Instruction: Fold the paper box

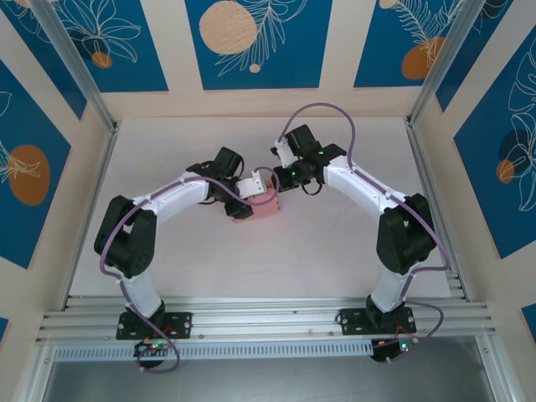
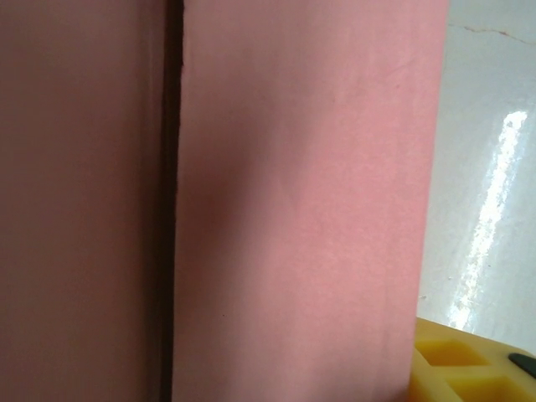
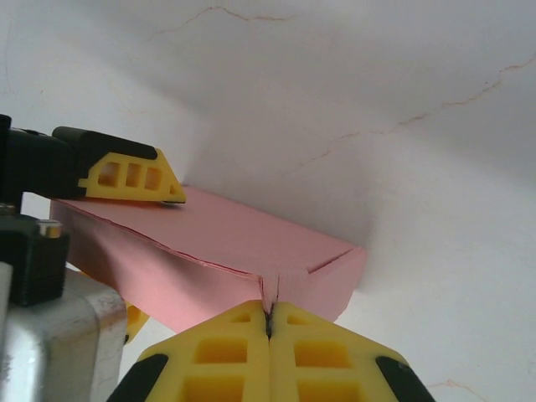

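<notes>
Closest to my right wrist camera, the right tool [image 3: 268,322] has its yellow fingers pressed together at the near edge of the paper box [image 3: 251,243]; I cannot tell whether any card is pinched between them. The box lies mid-tabletop [image 1: 335,251], folded into a low rectangle. At its far end, the left tool [image 1: 253,194] clamps it, one finger on each side.

the paper box [image 3: 218,251] is thin matt card — smooth, with slightly raw cut edges. the table [image 3: 377,100] looks glossy white (fine hairline cracks run through it). the right gripper [image 3: 269,325] has moulded yellow plastic fingers [image 3: 222,356], dull-finished.
</notes>
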### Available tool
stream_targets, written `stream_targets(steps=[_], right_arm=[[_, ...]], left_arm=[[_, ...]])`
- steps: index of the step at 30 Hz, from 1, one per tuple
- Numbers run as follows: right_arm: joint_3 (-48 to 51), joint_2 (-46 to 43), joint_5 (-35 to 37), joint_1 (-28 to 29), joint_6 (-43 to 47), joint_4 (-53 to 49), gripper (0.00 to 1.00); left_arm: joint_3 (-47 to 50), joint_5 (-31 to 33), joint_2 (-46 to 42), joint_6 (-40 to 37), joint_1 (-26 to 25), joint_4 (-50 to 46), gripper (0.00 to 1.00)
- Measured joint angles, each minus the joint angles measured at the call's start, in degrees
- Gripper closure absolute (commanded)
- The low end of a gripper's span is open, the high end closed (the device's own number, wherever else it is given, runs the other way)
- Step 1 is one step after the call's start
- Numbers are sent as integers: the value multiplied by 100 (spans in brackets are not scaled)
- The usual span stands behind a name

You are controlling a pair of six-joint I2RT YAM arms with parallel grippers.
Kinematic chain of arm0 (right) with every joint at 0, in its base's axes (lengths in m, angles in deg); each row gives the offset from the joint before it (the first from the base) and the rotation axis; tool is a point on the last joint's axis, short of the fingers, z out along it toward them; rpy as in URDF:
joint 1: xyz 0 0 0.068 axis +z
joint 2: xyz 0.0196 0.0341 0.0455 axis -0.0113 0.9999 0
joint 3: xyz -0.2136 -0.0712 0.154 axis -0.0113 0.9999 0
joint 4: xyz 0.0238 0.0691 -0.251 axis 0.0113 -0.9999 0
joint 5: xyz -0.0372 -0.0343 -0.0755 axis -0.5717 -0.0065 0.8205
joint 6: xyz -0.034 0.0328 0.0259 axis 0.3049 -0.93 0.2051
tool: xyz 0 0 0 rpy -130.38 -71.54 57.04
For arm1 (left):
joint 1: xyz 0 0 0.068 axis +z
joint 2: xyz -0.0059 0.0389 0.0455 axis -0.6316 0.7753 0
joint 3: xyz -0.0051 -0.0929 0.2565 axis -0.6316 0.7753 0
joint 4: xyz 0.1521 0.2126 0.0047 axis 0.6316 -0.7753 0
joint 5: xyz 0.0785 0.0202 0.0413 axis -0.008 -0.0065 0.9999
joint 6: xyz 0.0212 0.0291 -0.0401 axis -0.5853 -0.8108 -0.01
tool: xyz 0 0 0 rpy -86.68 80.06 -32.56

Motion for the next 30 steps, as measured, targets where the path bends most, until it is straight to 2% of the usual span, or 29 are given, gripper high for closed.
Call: stream_targets(steps=[30], right_arm=[[-352, 234, 157, 33, -785, -391, 94]], left_arm=[[-195, 26, 146, -2, -7, -149, 46]])
